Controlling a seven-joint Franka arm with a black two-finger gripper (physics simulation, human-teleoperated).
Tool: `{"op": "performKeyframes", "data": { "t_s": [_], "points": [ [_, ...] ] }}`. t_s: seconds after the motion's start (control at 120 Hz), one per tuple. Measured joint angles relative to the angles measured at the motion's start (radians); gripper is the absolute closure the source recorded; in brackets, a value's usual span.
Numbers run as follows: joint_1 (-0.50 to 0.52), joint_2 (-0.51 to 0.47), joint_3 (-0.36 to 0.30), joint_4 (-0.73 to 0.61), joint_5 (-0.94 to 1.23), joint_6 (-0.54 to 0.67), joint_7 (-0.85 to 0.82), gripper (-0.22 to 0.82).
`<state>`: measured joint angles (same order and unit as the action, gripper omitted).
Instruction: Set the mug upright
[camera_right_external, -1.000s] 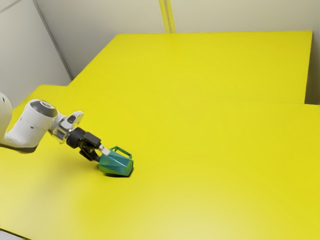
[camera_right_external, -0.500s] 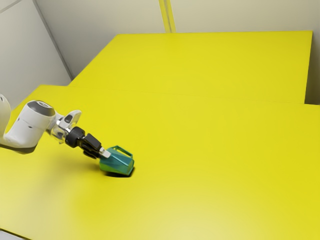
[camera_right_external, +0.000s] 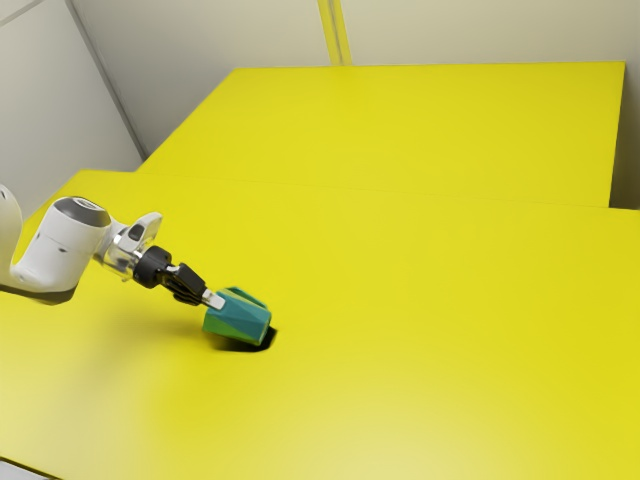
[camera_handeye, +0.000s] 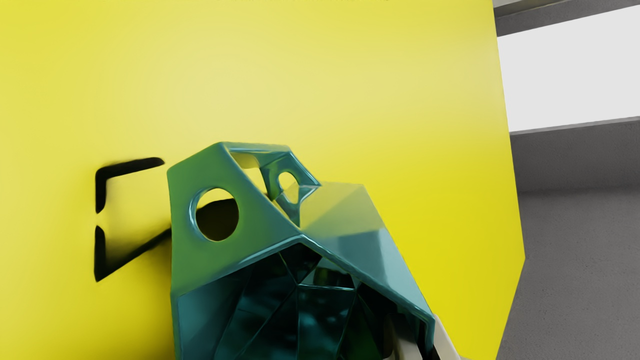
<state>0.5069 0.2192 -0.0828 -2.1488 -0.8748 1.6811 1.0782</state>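
The mug (camera_right_external: 238, 320) was seen tilted above the bench (camera_right_external: 430, 330), its wall pinched by the tool (camera_right_external: 214, 300), at the tool's four o'clock in the exterior view. Grasping was judged complete; righting and release were outstanding.

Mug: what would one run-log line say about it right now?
mug: tilted, not upright | gripper: shut on mug | task: unfinished

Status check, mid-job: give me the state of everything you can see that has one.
Mug: tilted, not upright, mouth toward the pincer; table contact unclear.
Handle: on the mug's upper side in the exterior view.
Pincer: shut on the mug's wall at the rim, one finger inside, one outside.
Arm: extended to the mug.
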Motion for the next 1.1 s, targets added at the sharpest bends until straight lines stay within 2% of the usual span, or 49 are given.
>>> {"op": "performKeyframes", "data": {
  "t_s": [0.175,0.367,0.517,0.783,1.1],
  "points": [
    [-0.005,-0.018,-0.005,0.005,0.001,0.005,0.017,0.78],
    [-0.009,-0.112,-0.05,0.006,0.051,0.058,0.02,0.78],
    [-0.005,-0.197,-0.121,-0.002,0.236,0.192,-0.023,0.79],
    [-0.025,-0.252,-0.231,-0.053,0.628,0.448,-0.183,0.79],
    [-0.007,-0.293,-0.281,-0.14,0.794,0.606,-0.356,0.79]
  ]
}}
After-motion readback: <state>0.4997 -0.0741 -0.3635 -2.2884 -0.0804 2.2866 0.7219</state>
